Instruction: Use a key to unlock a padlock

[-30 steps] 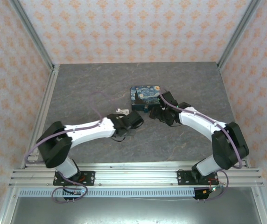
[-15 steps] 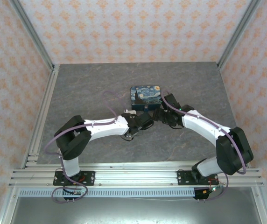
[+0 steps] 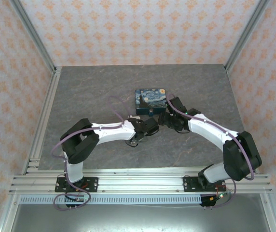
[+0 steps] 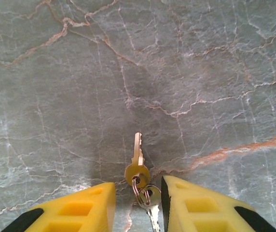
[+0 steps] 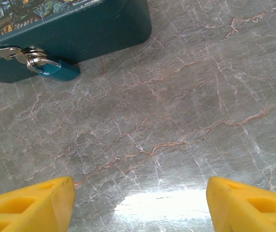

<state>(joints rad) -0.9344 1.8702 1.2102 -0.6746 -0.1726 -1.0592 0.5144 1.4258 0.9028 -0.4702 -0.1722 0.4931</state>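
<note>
Your left gripper [image 4: 138, 187] hovered low over the grey marbled table [image 4: 200, 72] with its yellow fingers [image 4: 87, 205] apart, clamping nothing. They straddled the key ring [image 4: 146, 194], and a brass key [image 4: 137, 162] pointed away from them just past their tips. Your right gripper [image 5: 140, 183] stood wide open and empty, facing the blue swirl-painted box [image 5: 80, 29]. The padlock [image 5: 57, 70], its body looking teal, hung from the silver hasp [image 5: 3, 53] on the box's side wall, well apart from those fingers.

Key [image 4: 137, 160]: brassy metal, polished. Padlock [image 5: 57, 70]: bright metal shackle, glossy. Table [image 5: 176, 121]: veined stone-look surface, smooth, light sheen.
</note>
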